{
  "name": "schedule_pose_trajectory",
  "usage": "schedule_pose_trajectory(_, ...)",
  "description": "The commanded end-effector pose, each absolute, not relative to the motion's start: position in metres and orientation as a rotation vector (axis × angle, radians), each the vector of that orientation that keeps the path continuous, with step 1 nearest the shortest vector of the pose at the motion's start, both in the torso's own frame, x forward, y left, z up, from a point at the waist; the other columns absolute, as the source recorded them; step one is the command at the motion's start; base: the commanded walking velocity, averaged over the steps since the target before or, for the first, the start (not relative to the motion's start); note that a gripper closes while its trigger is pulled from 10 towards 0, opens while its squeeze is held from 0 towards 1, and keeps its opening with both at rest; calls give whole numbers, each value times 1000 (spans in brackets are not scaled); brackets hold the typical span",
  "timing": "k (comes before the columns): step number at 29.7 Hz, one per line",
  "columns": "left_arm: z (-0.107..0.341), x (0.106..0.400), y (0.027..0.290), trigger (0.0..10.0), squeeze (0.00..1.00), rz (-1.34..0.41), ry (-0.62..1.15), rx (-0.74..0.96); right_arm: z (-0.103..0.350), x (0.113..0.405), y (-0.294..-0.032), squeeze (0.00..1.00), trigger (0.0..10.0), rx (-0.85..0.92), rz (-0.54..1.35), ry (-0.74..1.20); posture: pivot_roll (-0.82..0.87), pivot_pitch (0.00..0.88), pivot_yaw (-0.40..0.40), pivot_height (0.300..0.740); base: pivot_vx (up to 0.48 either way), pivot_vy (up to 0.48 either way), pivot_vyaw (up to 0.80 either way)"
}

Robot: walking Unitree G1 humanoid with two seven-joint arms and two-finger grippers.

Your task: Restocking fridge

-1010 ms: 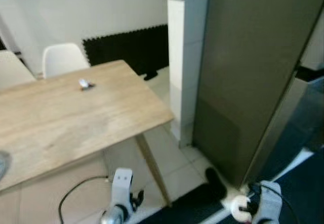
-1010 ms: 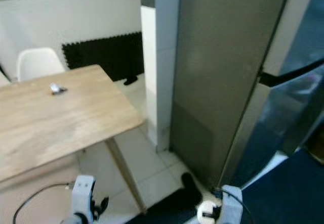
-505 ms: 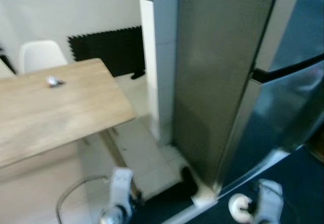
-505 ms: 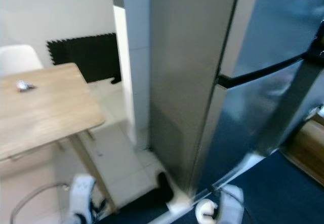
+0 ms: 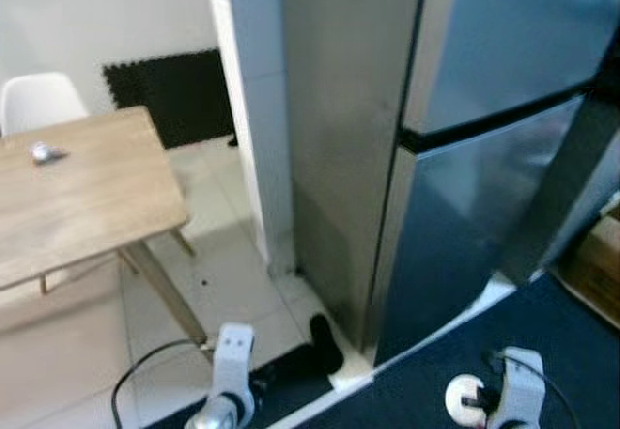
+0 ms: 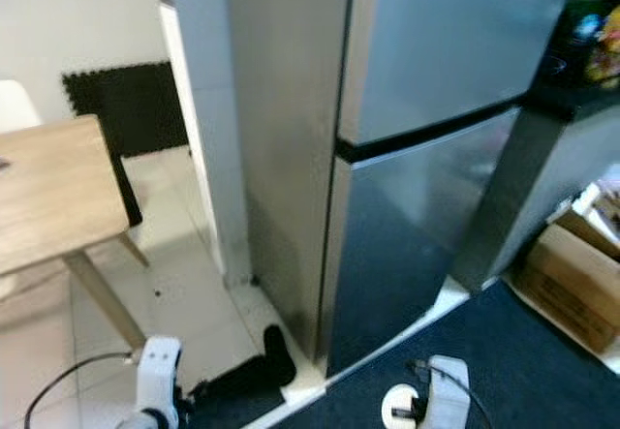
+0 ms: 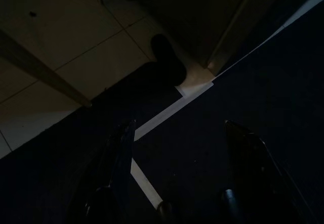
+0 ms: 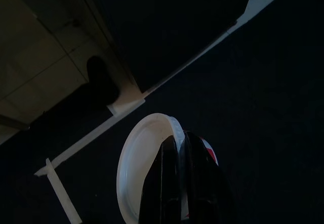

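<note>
A tall steel fridge (image 6: pixel 417 206) stands ahead with both doors closed and a dark seam between them. My right gripper (image 8: pixel 179 143) hangs low before it, shut on a round white-lidded container (image 8: pixel 142 168) with a red label; the same container (image 5: pixel 463 397) appears beside the right wrist in the left eye view. At my left side the left gripper (image 7: pixel 179 128) hangs over the dark carpet, open, with nothing between its fingers.
A wooden table (image 5: pixel 77 197) with a small object (image 5: pixel 44 152) and a white chair (image 5: pixel 39 100) stand at the left. A white pillar (image 5: pixel 247 109) adjoins the fridge. A black thing (image 5: pixel 325 342) lies at the fridge's corner. A cardboard box (image 6: pixel 572 284) sits at the right.
The camera has swung right: the fridge front is now central and the table has slid to the left edge. Both arms hang as before, the container still held.
</note>
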State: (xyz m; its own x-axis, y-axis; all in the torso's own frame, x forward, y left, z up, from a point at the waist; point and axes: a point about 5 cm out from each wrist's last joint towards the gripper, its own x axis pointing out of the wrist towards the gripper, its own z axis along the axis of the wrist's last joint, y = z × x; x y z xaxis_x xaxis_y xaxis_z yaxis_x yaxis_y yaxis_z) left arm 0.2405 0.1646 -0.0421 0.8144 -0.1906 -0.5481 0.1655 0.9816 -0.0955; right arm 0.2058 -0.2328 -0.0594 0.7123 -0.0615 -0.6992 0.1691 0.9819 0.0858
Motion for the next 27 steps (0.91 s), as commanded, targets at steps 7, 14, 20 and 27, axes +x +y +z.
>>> schedule_pose_trajectory(7, -44, 238, 167, 10000, 0, -199, 599, -29, -60, 205, -230, 0, 10000, 159, -126, 765, -93, 0, 37, 740, 0, 0, 0)
schedule_pose_trajectory(14, -44, 238, 166, 10000, 0, -224, 604, -13, -60, 206, -229, 0, 10000, 159, -125, 762, -94, 0, 38, 740, 0, 0, 0)
schedule_pose_trajectory(20, -44, 237, 167, 10000, 0, -217, 605, -11, -60, 206, -229, 0, 10000, 157, -123, 763, -98, 0, 40, 740, 0, -400, 0)
schedule_pose_trajectory(27, -43, 238, 164, 10000, 0, -251, 591, 15, -62, 204, -229, 0, 10000, 164, -125, 771, -96, 0, 43, 740, 0, 0, 0)
